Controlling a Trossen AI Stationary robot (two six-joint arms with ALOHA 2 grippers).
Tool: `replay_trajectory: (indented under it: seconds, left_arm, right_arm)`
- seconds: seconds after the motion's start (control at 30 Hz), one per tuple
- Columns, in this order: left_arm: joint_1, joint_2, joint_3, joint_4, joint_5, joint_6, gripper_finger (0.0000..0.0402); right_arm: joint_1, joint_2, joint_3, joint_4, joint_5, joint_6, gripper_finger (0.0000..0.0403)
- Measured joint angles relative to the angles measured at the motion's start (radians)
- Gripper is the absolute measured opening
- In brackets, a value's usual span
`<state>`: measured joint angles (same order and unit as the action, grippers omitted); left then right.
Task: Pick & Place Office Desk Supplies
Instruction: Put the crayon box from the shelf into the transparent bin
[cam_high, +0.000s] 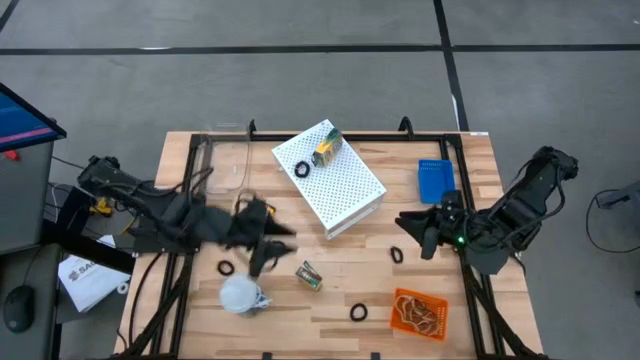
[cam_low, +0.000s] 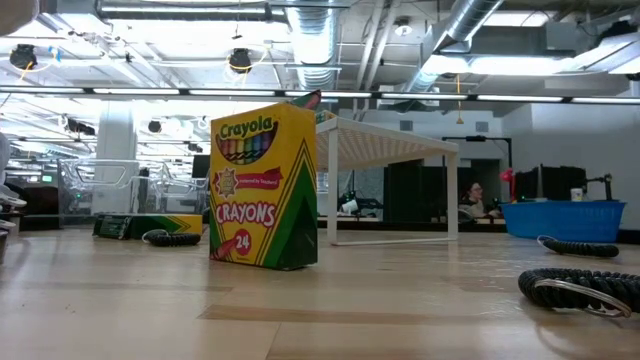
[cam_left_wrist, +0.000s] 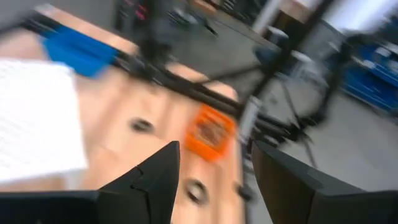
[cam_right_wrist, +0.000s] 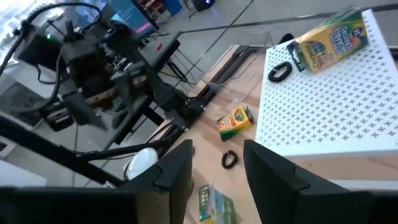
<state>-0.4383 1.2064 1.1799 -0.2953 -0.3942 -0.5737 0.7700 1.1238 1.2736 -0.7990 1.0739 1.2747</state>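
Crayon boxes (cam_high: 309, 275) untouched; end effectors (cam_high: 268, 250) open, empty.

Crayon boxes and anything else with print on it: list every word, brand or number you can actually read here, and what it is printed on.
"Crayola": upright crayon box, low view.
"CRAYONS": same box, below the red band.
"24": same box, lower corner.
"SA...": white sheet off the table's left edge, cut off.
Crayon box on the white perforated box: print too blurred to read.
Crayon box lying on the table: too small to read.

wooden table (cam_high: 340, 300) | white perforated box (cam_high: 345, 185) | crayon box (cam_high: 309, 275) | black rings (cam_high: 358, 313)
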Motion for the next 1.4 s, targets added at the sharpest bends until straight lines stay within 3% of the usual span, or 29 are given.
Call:
replay_trajectory:
  seconds: [0.17,0.33,0.47,0.57,0.77,0.97,1.17,1.4]
  left_arm:
    - [0.146,-0.035,0.001,-0.012,0.001,0.058,0.0206]
    - [0.189,-0.035,0.002,-0.038,0.043,0.259,0.0205]
    - [0.199,0.022,0.001,-0.031,-0.088,0.371,0.0219]
    - [0.253,0.073,0.001,0.018,-0.211,0.378,0.0242]
    - [0.333,0.142,0.001,0.141,-0.129,0.428,0.0299]
    - [0.353,0.145,0.001,0.090,-0.145,0.439,0.0352]
    - [0.384,0.061,0.000,-0.017,-0.188,0.439,0.0390]
    - [0.408,-0.029,0.001,-0.088,-0.191,0.428,0.0394]
  right_arm:
    - [-0.022,0.010,0.000,0.001,-0.003,0.006,0.0141]
    - [-0.006,0.009,0.000,0.011,-0.008,0.006,0.0137]
    - [0.017,0.009,0.000,0.024,-0.006,0.008,0.0135]
    - [0.023,0.009,0.000,0.026,-0.002,0.017,0.0135]
    - [0.022,0.009,0.000,0.028,-0.003,0.034,0.0135]
    - [0.023,0.009,0.000,0.037,-0.003,0.034,0.0134]
    - [0.022,0.009,0.000,0.037,-0.003,0.034,0.0134]
    - [0.020,0.009,0.000,0.034,-0.003,0.027,0.0134]
